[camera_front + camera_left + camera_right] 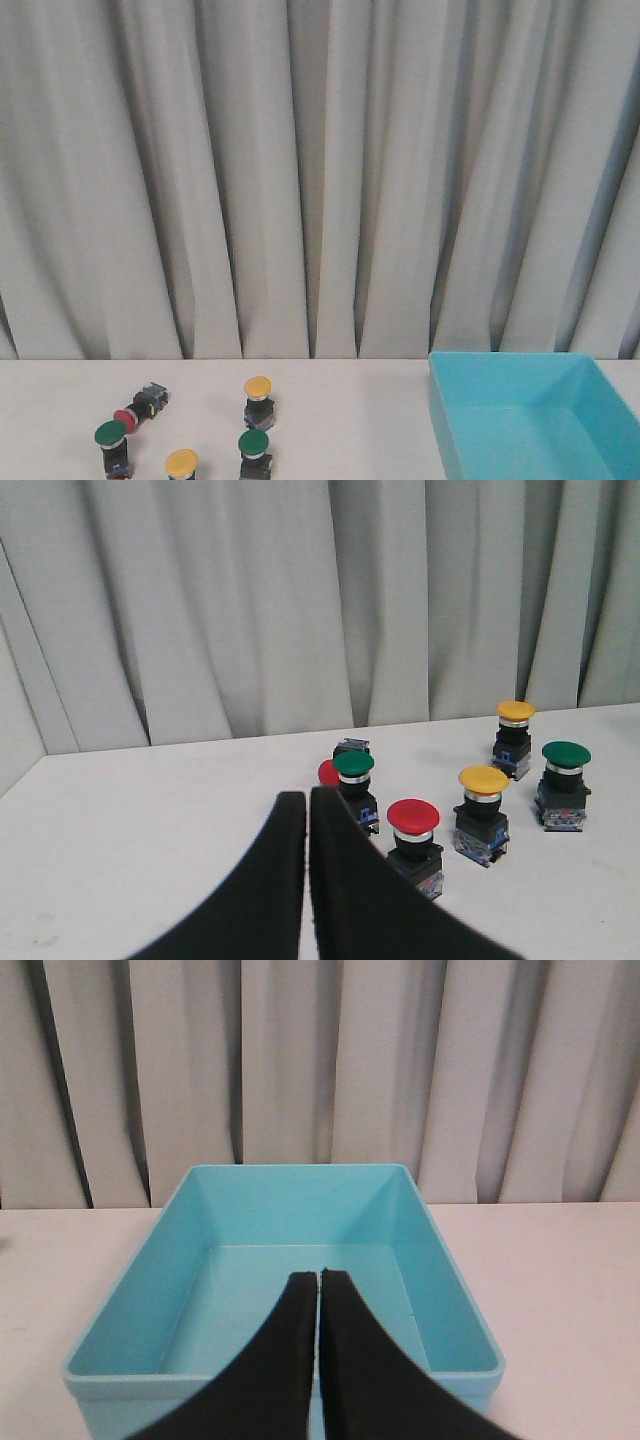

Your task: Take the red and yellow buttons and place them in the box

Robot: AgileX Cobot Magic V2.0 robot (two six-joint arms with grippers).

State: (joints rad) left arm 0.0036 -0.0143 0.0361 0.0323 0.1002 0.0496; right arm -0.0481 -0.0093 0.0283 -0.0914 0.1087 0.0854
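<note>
Grey curtain [300, 170] behind white table [350, 420]; both tools [306, 805] [319, 1280] pressed together

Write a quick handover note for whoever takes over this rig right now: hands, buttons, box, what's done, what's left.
Left hand: shut, holding nothing, on the table side with the buttons.
Right hand: shut, holding nothing, facing the large turquoise plastic box.
Box: nothing seen inside it.
Buttons, all on the table to the left of the box: two yellow-capped push buttons, one upright red-capped push button, one red-capped button lying on its side behind a green-capped push button. A second green one stands alongside.
Done: nothing placed.
Left: both reds and both yellows; leave the greens.
</note>
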